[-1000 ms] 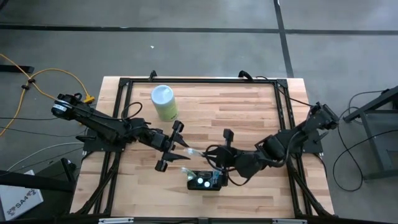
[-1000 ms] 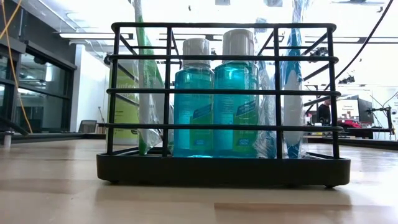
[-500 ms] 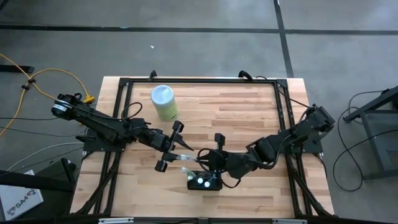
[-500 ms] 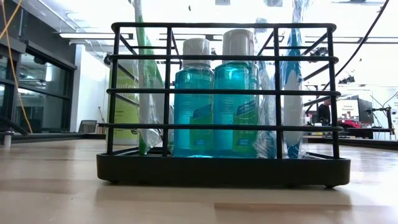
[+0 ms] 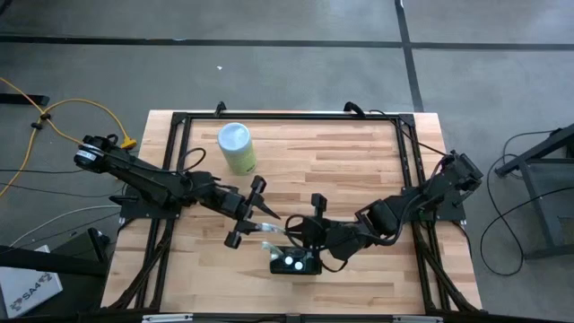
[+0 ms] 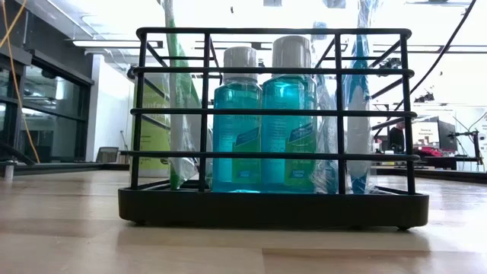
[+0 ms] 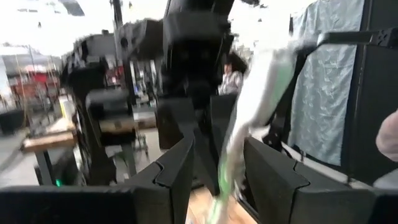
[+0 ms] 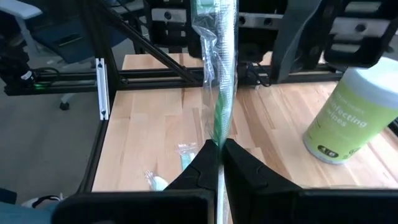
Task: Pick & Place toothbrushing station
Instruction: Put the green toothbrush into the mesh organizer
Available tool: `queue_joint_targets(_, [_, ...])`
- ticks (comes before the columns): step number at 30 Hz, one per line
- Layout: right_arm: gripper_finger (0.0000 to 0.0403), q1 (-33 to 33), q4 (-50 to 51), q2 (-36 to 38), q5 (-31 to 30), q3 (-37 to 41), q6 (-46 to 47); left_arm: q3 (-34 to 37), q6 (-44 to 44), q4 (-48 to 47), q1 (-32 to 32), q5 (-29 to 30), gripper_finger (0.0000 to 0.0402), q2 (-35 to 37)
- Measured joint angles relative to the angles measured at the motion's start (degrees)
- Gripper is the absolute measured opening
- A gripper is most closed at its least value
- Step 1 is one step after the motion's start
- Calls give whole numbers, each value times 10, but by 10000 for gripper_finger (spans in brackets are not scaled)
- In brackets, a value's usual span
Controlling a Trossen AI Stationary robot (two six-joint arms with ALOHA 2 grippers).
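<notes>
toothbrushing station (image 6: 272, 122): black wire rack, blue bottles (image 6: 262, 114)

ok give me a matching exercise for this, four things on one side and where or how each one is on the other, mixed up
Things:
1. wipes canister
2. wrapped toothbrush
3. mouthwash bottles
4. left arm's jaws

Places or states:
a. standing inside the black toothbrushing station
b. open
c. upright on the table, apart from both arms
d. pinched in the right arm's jaws, which are shut

Pairs: 1-c, 2-d, 3-a, 4-b
</notes>
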State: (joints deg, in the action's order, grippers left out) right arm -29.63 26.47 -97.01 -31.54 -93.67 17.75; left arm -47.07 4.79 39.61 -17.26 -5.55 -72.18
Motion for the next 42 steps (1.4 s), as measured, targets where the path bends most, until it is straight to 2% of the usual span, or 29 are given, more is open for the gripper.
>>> queue_joint_targets(8, [4, -4, 9, -7, 1, -1, 29, 0, -21, -87, -16, 0, 136, 0])
queue_joint_targets(22, [4, -27, 9, -26, 4, 0, 66, 0, -13, -96, -40, 3, 136, 0])
queue_joint_targets(27, [4, -31, 3, -27, 5, 0, 65, -10, -10, -91, -29, 13, 136, 0])
queue_joint_targets(30, [4, -30, 2, -27, 4, 0, 65, -29, -20, -128, -12, 9, 136, 0])
queue_joint_targets(35, [4, -27, 2, -27, 2, 0, 65, -70, -19, -216, 9, -28, 136, 0])
queue_joint_targets(42, [4, -23, 3, -27, 0, 0, 59, -84, -16, -256, 12, -101, 136, 0])
